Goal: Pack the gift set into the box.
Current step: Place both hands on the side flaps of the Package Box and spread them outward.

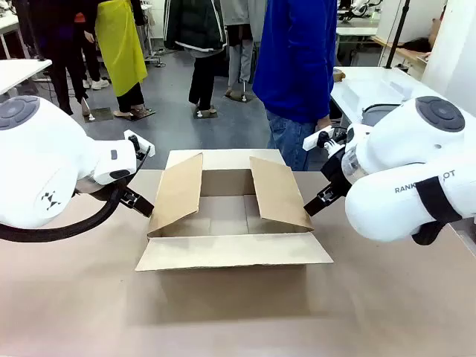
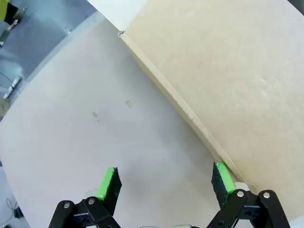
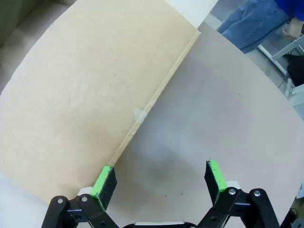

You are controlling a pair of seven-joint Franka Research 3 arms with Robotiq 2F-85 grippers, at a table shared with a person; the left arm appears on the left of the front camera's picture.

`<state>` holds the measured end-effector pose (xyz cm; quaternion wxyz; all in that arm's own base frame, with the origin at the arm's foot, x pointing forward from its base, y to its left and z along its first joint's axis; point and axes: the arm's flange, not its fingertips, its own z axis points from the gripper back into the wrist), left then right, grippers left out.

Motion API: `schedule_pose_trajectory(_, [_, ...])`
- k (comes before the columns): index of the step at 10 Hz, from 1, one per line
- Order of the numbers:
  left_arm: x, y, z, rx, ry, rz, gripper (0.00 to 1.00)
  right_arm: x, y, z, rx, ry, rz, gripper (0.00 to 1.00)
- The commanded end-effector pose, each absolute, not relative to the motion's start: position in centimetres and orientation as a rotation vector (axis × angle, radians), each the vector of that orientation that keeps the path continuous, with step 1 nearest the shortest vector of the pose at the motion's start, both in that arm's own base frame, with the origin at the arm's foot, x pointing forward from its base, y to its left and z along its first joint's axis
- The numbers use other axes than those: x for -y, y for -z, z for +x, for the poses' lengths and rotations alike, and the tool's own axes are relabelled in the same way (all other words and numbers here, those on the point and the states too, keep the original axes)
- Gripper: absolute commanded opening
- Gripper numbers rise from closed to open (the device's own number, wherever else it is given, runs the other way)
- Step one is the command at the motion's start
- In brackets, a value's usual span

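The box sits open in the middle of the table, its near flap lying flat toward me and its two side flaps leaning inward. My left gripper is open at the lower outer edge of the left side flap. In the left wrist view that gripper is open over bare table, with one green pad right at the flap edge. My right gripper is open beside the right side flap. Its wrist view shows this gripper with one pad at the flap edge. The gift set is out of view.
A person in a blue top stands at the far side, just behind the box. Other people stand farther back. A white table lies at the back right. The brown tabletop stretches in front of the box.
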<state>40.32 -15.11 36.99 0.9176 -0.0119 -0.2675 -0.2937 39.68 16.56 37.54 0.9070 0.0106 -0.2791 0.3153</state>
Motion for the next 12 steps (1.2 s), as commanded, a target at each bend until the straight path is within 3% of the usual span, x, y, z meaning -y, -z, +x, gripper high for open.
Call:
schedule_pose_trajectory(1, [15.14, -37.00, 40.31, 0.551, 0.605, -0.025, 1.00, -16.56, -37.53, 39.68, 0.576, -0.651, 0.022, 1.00])
schedule_pose_trajectory(12, [15.14, -37.00, 40.31, 0.551, 0.605, -0.025, 1.00, -16.56, -37.53, 39.68, 0.576, -0.651, 0.022, 1.00])
